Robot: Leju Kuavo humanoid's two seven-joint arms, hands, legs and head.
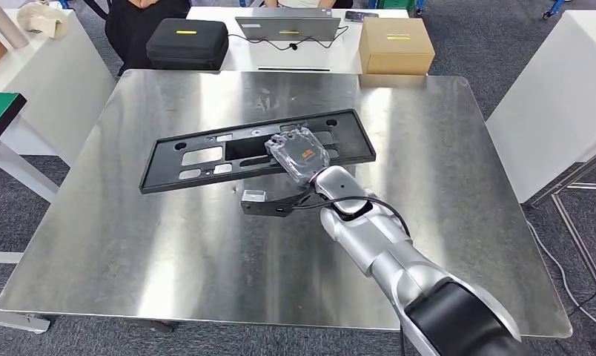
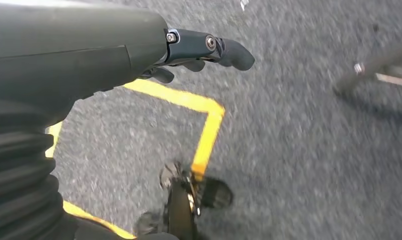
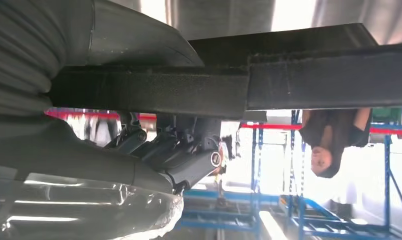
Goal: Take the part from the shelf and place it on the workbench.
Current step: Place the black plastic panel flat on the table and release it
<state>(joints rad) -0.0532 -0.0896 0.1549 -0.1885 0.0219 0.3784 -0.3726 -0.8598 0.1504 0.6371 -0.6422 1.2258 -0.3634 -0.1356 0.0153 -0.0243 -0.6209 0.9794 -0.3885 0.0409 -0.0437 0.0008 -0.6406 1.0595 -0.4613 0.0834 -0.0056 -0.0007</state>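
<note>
The part is a long flat black plate (image 1: 206, 156) with several cut-outs, lying slantwise over the middle of the steel workbench (image 1: 132, 245). My right hand (image 1: 301, 153), wrapped in clear plastic, grips the plate's right half from its near edge. In the right wrist view the plate's dark edge (image 3: 299, 75) runs across between the grey cover and the darker fingers (image 3: 184, 152). I cannot tell whether the plate touches the bench along its whole length. My left hand (image 2: 204, 50) hangs over the grey floor with its fingers apart and nothing in them.
Behind the workbench stands a white table with a black case (image 1: 187, 43), a laptop (image 1: 287, 26) and a cardboard box (image 1: 396, 44). White tables flank both sides. A person (image 3: 334, 142) sits beyond the bench. Yellow tape (image 2: 209, 125) marks the floor.
</note>
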